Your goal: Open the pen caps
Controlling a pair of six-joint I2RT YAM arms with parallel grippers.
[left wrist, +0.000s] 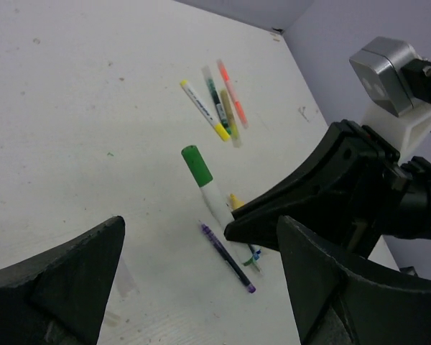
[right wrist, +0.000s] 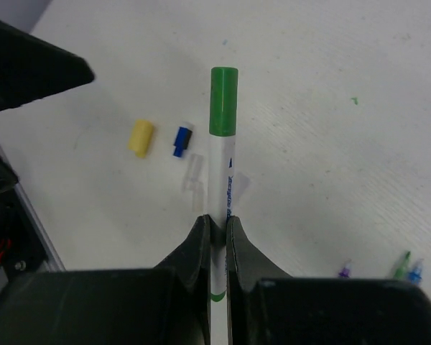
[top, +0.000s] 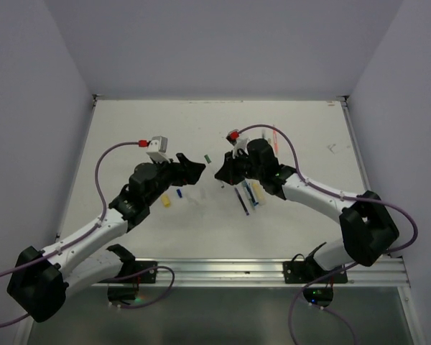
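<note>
Your right fingers (right wrist: pixel 194 248) are shut tight on the white pen (right wrist: pixel 220 180), pinching its barrel low down so that most of the pen sticks out past the fingertips. The green cap (right wrist: pixel 223 100) sits on the far end of that pen, well clear of the right fingertips and pointing toward your other arm. Your left fingers (left wrist: pixel 72 280) stand wide apart and hold nothing. In the left wrist view the green cap lies ahead of the gap between them, centred on it but not yet inside it, and it touches neither finger. From above, the cap shows between the two arms' tips, just beyond them. On the table (right wrist: pixel 330 57) below, a yellow cap (right wrist: pixel 139 138) and a blue cap (right wrist: pixel 181 141) lie loose just beside each other, to the left of the held pen. A purple pen (left wrist: pixel 226 256) lies near the right fingertips, and a cluster of other pens (left wrist: pixel 219 104) lies farther off.
</note>
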